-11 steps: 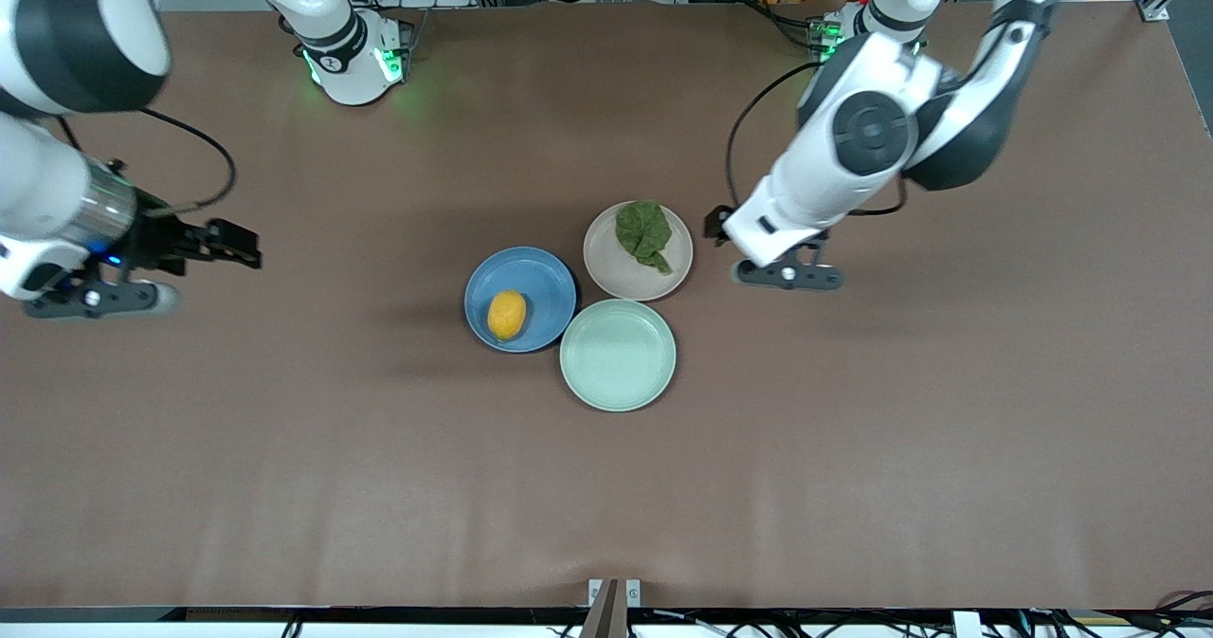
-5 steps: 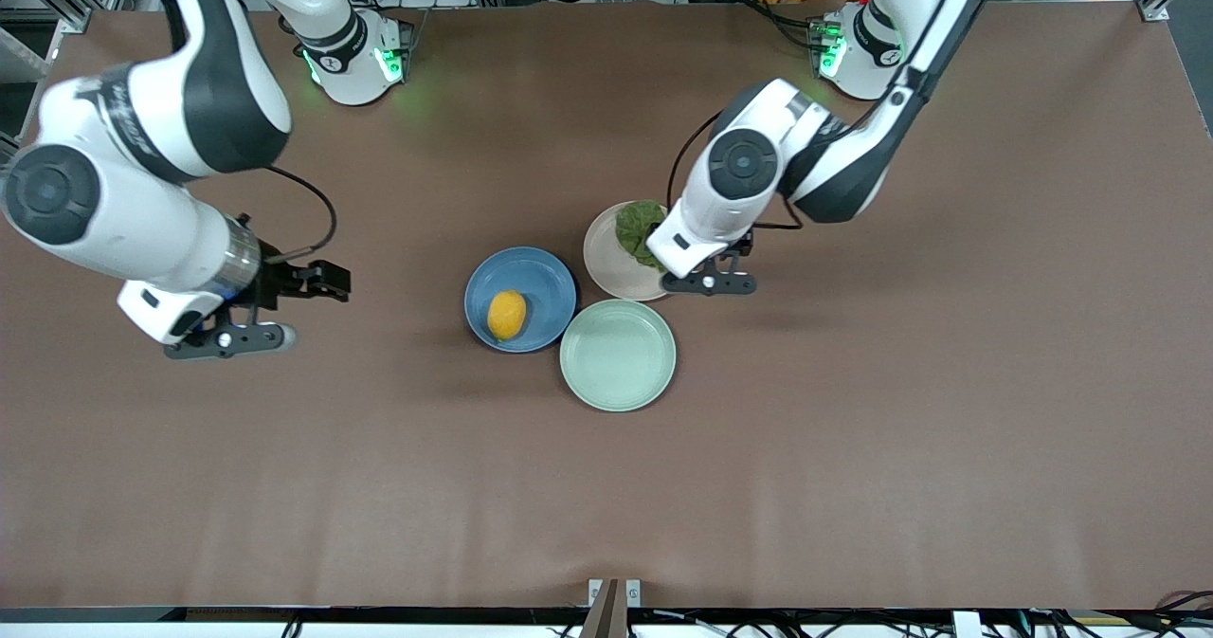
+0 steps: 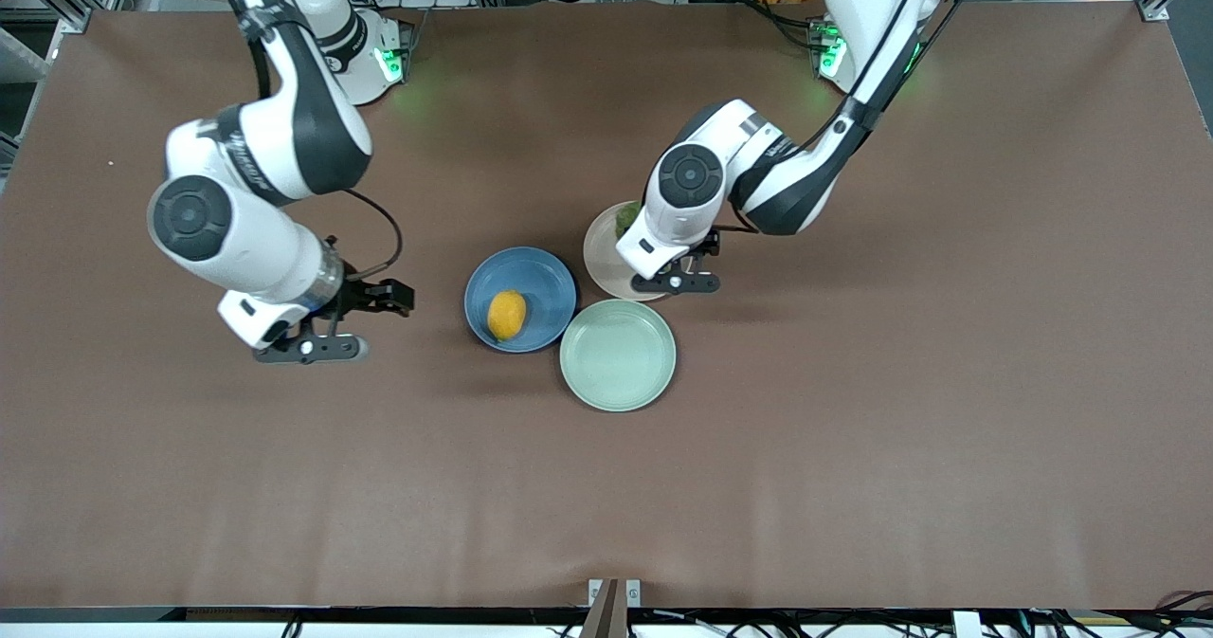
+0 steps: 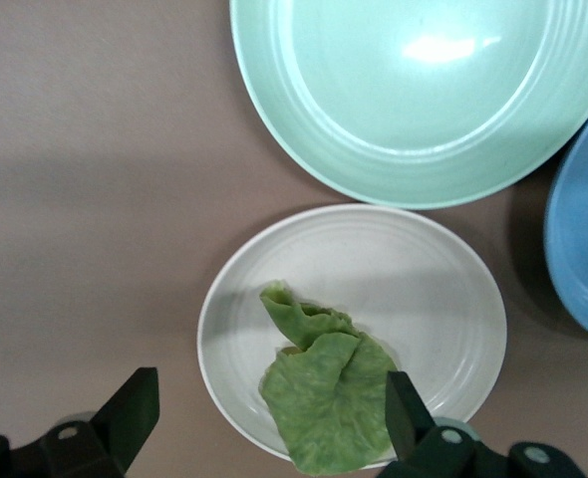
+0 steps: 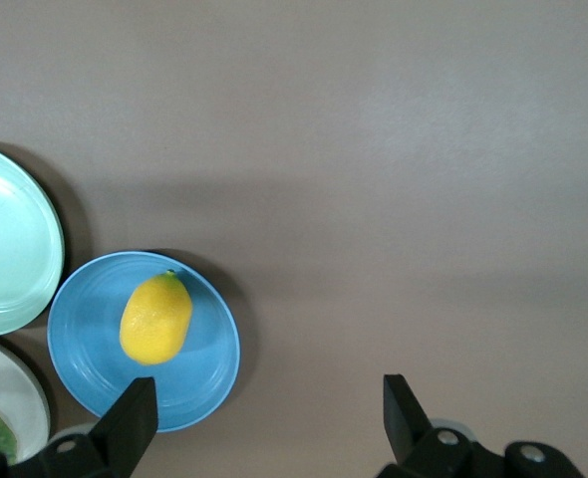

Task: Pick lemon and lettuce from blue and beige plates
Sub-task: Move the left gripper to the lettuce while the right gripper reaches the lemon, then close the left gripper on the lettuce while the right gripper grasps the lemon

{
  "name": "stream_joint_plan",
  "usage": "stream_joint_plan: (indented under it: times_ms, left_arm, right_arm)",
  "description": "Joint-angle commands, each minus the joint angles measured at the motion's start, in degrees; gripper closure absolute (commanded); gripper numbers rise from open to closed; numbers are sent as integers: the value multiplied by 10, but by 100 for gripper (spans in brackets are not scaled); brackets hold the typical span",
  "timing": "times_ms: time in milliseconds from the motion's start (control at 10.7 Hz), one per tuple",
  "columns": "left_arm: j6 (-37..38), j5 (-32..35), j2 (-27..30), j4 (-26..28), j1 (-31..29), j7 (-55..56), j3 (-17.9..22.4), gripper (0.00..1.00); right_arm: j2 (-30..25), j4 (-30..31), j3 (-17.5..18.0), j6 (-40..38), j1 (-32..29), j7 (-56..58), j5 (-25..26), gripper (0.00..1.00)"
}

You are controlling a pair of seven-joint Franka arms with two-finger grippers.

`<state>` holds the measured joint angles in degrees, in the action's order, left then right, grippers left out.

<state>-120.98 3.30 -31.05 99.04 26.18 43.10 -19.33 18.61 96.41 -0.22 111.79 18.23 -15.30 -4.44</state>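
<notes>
Lemon (image 3: 507, 315): on blue plate (image 3: 545, 278), untouched, toward right arm's end of the 3 plates.
Lettuce (image 4: 326, 398): on beige plate (image 4: 424, 289), farther from front camera than mint plate (image 3: 618, 355).
Left gripper (image 4: 264, 413): wide open, empty, over lettuce.
Right gripper (image 5: 264, 413): wide open, empty, over bare table (image 3: 853, 429) beside blue plate.
Risk: limp leaf slipping out; fingers catching beige rim; lemon rolling under an off-centre pinch.
Views: front hides most of lettuce under left arm; left wrist shows whole leaf.

Front view: I look down from high, facing both bases.
Wrist views: I look straight down, close; both share the blue plate (image 5: 145, 344).
</notes>
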Motion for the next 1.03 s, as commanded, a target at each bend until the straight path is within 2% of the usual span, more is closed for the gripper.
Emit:
stream_joint_plan:
  times_ms: [0,655,936]
  left_arm:
    - [-4,23,-30,-12,23,21,4,0]
    - [-5,33,-79,-21,50,26,4,0]
    - [-5,33,-89,-21,62,31,4,0]
  right_arm:
    - [-6,44,-2,52,21,-47,-12,0]
    - [62,53,-2,133,86,-176,-11,0]
    - [89,74,-3,198,106,-205,-11,0]
